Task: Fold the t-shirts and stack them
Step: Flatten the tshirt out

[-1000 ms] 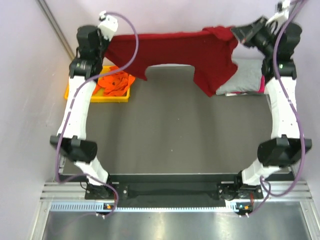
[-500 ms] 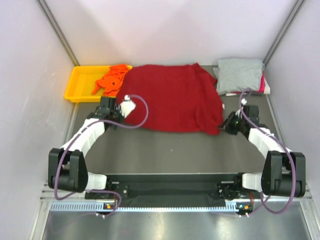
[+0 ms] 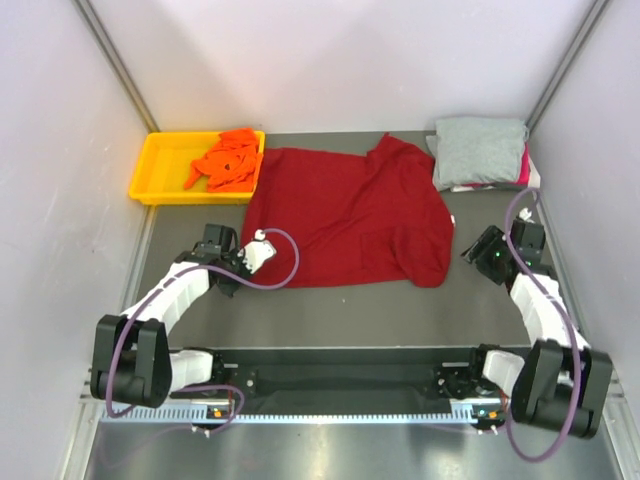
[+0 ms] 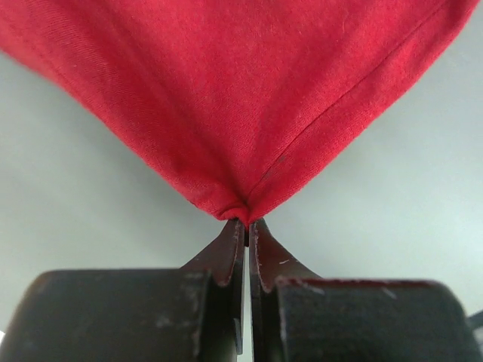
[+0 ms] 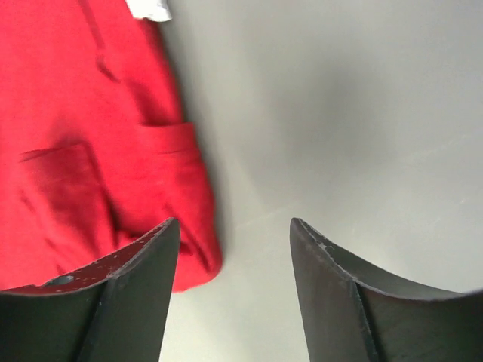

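The dark red t-shirt (image 3: 345,215) is lying spread out flat in the middle of the table (image 3: 340,310), toward the far side. Its soft matte cloth is showing a fine woven grain, a few shallow wrinkles and one sleeve sticking out at the far edge. Its near left corner is being drawn to a tight point, with a stitched hem line running up from it, and the left gripper (image 4: 247,230) is pinching that point with its dark, scuffed fingers pressed together. At the near right corner the cloth is lying in a small rounded fold, and a small white tag (image 5: 149,7) is showing at its edge farther along. The right gripper (image 5: 234,226) is hovering just beside that corner, its curved black fingers standing apart with the cloth's edge and bare grey table between them. To the far left, the bright orange shirt (image 3: 228,160) is lying crumpled in a glossy yellow plastic tray (image 3: 165,150), spilling over the rim nearest the red one. At the far right, the light grey shirt (image 3: 480,148) is sitting folded into a neat rectangle on top of the pink shirt (image 3: 524,170), which is peeking out along the right edge.
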Controlling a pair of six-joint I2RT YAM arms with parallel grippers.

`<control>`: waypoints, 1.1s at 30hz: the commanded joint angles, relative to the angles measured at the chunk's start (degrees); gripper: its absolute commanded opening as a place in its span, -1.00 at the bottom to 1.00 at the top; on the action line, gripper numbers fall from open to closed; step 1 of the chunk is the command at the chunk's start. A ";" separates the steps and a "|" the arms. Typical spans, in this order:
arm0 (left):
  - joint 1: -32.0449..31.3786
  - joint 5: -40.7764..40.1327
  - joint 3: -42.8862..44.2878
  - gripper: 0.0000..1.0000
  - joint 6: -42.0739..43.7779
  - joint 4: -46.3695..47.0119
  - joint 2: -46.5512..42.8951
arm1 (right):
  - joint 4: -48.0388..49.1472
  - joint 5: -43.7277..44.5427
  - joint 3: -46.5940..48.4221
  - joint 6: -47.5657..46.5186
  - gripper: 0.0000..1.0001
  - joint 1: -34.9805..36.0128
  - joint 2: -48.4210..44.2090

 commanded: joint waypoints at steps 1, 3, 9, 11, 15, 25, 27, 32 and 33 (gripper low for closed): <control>-0.14 1.10 1.44 -1.00 -0.18 -3.91 -0.73 | -3.34 -0.45 0.00 2.61 0.22 1.41 -5.05; -0.14 0.66 1.09 -1.00 -0.88 -3.39 -0.39 | -2.99 -2.56 -3.42 4.89 0.23 2.64 -6.20; -0.14 -0.13 0.82 -1.00 -2.38 -2.68 0.76 | 2.63 -5.64 -7.39 15.42 0.15 10.80 -3.66; -0.14 -0.92 1.08 -1.00 -2.64 -2.51 0.50 | 6.49 -6.08 -8.97 18.25 0.14 12.39 -2.69; -0.14 -2.06 1.87 -1.00 -3.43 -3.12 0.58 | 12.21 -4.33 -12.93 23.09 -0.06 12.58 -1.02; -0.14 -2.88 6.35 -1.00 -2.21 -15.91 -2.75 | 7.76 -6.34 -13.46 19.94 -1.00 3.61 -7.39; -0.14 -0.50 7.41 -1.00 -1.42 -19.80 -4.42 | -0.56 -7.13 -11.45 17.92 -1.00 3.52 -12.50; -0.05 1.19 16.62 -1.00 -2.46 -35.50 -9.95 | -19.31 -3.81 0.56 14.66 -1.00 3.43 -32.81; -0.05 0.57 18.90 -1.00 -3.51 -37.64 -10.83 | -23.42 -3.36 2.52 14.66 -1.00 3.35 -35.10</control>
